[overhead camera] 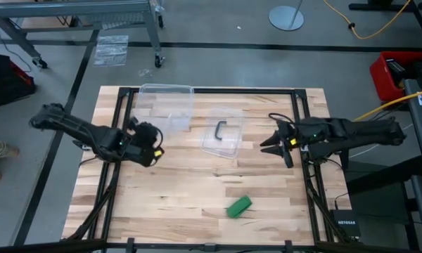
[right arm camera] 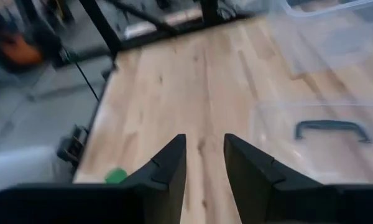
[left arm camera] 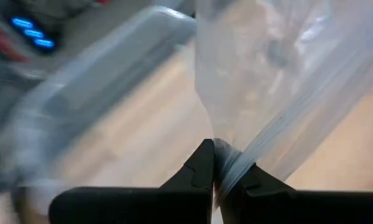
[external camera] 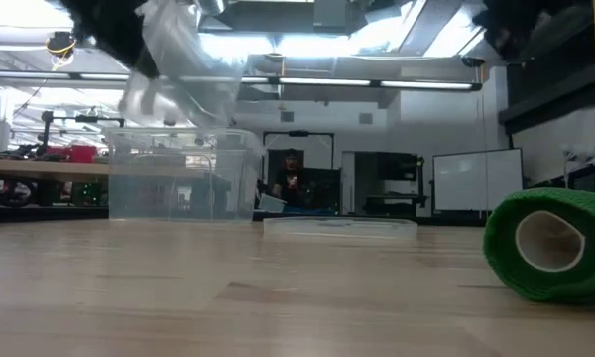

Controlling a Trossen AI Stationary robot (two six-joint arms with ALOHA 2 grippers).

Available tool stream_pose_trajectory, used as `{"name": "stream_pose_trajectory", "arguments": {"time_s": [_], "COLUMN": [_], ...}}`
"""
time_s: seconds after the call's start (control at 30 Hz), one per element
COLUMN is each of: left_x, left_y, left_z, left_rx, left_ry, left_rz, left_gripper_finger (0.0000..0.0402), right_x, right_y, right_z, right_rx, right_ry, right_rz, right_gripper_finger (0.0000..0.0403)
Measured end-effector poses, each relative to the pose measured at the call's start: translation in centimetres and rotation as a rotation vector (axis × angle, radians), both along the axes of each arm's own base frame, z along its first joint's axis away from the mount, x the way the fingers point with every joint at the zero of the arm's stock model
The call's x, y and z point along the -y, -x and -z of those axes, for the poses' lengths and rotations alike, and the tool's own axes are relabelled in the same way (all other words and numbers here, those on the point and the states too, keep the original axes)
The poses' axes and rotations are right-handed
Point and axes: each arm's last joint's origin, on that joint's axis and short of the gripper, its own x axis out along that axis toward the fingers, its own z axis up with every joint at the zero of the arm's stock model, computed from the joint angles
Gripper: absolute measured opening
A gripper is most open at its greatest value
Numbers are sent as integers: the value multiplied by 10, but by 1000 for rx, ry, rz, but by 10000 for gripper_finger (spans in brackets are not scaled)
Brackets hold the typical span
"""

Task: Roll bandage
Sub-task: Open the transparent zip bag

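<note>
Left gripper clamped on clear plastic bag; bandage rolled, lying free on table.

The left gripper (left arm camera: 216,169) has its fingers pinched together on a clear plastic bag (left arm camera: 280,81), held above the table's (overhead camera: 169,190) left side with the arm reaching in from 9 o'clock. The right gripper (overhead camera: 271,143), fingers apart and holding nothing, hovers at the table's right side with its arm extended from 3 o'clock. Between them sit a clear bin (overhead camera: 165,105) and a clear lid (overhead camera: 223,133) with a dark handle. The bandage (overhead camera: 239,206), a compact green roll, lies toward 5 o'clock on the table, well apart from both grippers.
</note>
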Motion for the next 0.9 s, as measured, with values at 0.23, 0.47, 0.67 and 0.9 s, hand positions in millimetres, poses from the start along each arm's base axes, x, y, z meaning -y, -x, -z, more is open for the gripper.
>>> {"name": "stream_pose_trajectory", "arguments": {"time_s": [0.23, 0.47, 0.67, 0.9], "left_x": [21, 35, 40, 28], "left_y": [-19, -48, -86, -138], "left_z": [55, 87, 102, 115], "left_rx": [274, 524, 578, 602], "left_ry": [147, 215, 158, 135], "left_rz": [188, 293, 314, 208], "left_gripper_finger": [0, 0, 0, 0], "right_x": [-1, -3, -3, -3], "right_y": [-4, -17, -32, -51], "right_z": [58, 86, 87, 98], "right_rx": [178, 381, 468, 457], "right_ry": [-82, -103, -111, -217], "right_rz": [-12, -19, 39, 107], "right_gripper_finger": [113, 113, 113, 113]}}
